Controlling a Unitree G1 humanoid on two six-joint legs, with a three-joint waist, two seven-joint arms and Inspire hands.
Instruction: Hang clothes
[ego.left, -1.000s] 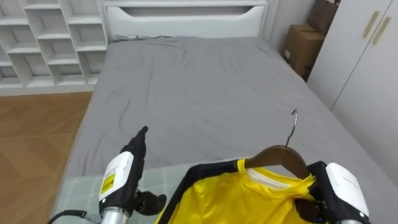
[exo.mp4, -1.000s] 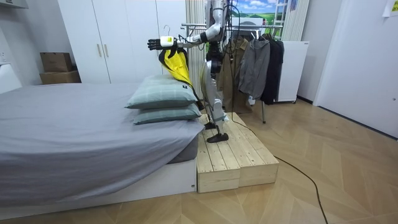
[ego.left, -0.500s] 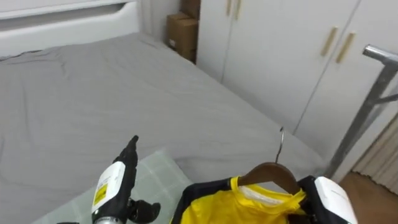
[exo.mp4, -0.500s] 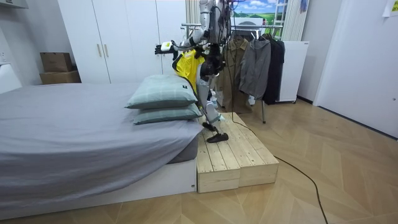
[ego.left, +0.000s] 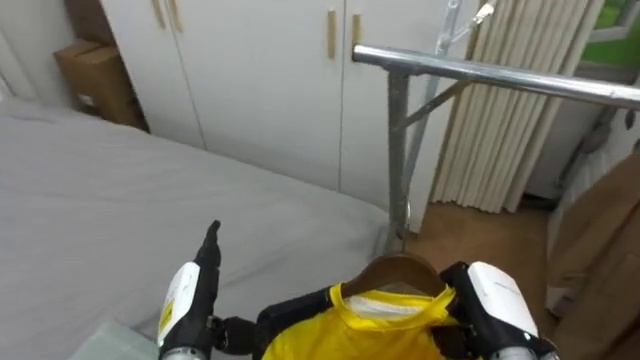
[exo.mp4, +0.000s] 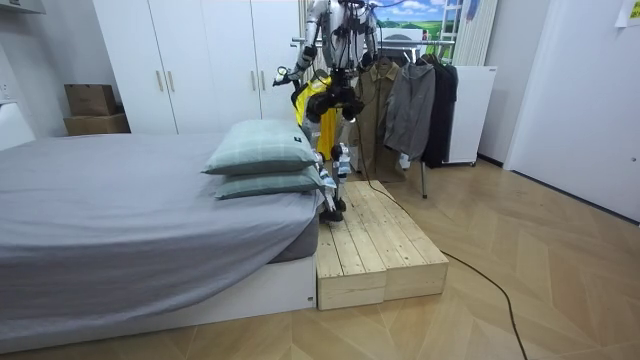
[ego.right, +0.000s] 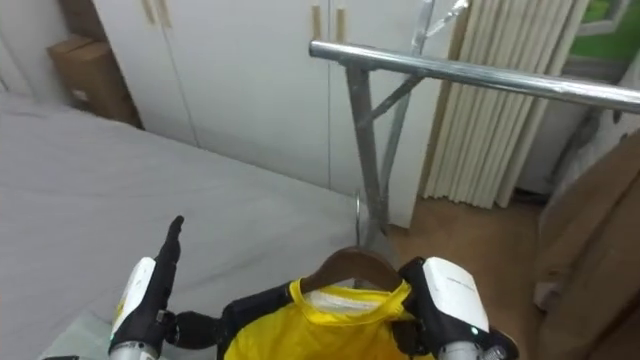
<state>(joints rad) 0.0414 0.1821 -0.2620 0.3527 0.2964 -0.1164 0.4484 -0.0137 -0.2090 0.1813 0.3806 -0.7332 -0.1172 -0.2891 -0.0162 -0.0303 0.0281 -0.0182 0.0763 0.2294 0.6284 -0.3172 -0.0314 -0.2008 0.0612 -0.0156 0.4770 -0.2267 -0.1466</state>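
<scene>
The yellow shirt (ego.left: 370, 325) on its brown wooden hanger (ego.left: 400, 272) is being held beside the right robot hand (ego.left: 490, 305) (grasp cannot be told), the left robot hand (ego.left: 195, 290) is being extended straight and empty, and the silver metal rail (ego.left: 500, 75) is being faced, crosswise above and ahead.

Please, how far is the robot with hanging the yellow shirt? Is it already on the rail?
Done: the yellow shirt sits on the wooden hanger. In hand: the hanger is carried at the right hand, below the metal rail; the left hand is open beside the shirt. Left: lift the hanger onto the rail, which it does not touch yet, and let go.
</scene>
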